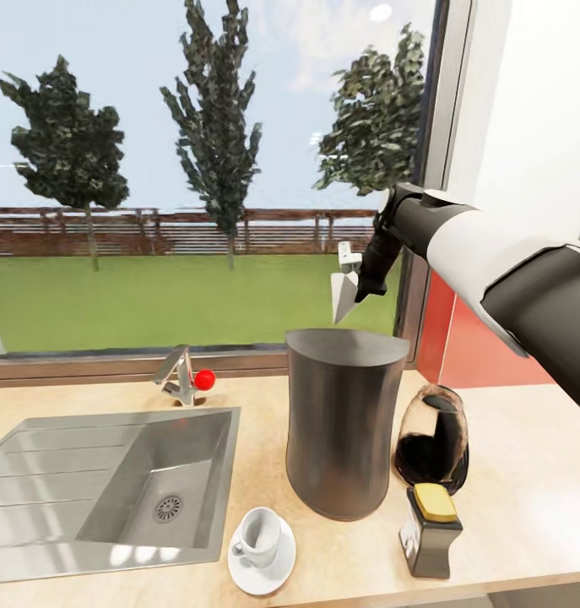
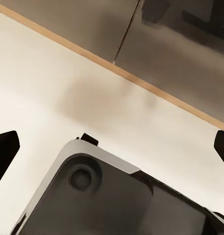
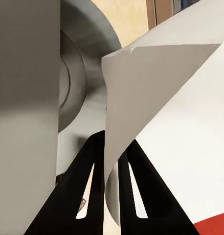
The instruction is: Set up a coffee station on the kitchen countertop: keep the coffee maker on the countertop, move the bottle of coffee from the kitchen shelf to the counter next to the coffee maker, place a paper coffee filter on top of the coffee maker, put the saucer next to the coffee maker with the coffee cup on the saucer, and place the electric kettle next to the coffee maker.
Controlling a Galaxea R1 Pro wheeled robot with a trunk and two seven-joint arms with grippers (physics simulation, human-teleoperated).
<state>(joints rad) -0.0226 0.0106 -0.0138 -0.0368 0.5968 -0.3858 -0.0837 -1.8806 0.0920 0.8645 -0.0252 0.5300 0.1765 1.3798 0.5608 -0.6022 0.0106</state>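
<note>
The small pale grey-white paper coffee filter [image 1: 344, 295] is pinched, point down, between the closed dark fingers of the right gripper [image 1: 357, 290] and is held in the air just above the flat top of the one tall dark grey coffee maker [image 1: 344, 422], which stands on the light beige wood-look countertop [image 1: 526, 473]. Around that appliance are seen one clear domed kettle [image 1: 433, 439], one small dark bottle with a yellow cap [image 1: 430, 530] whose label cannot be read, and one white cup [image 1: 260, 535] on one white saucer [image 1: 262, 561], with the inset steel sink [image 1: 95, 481] beyond. The left gripper [image 2: 112, 152] is spread.
</note>
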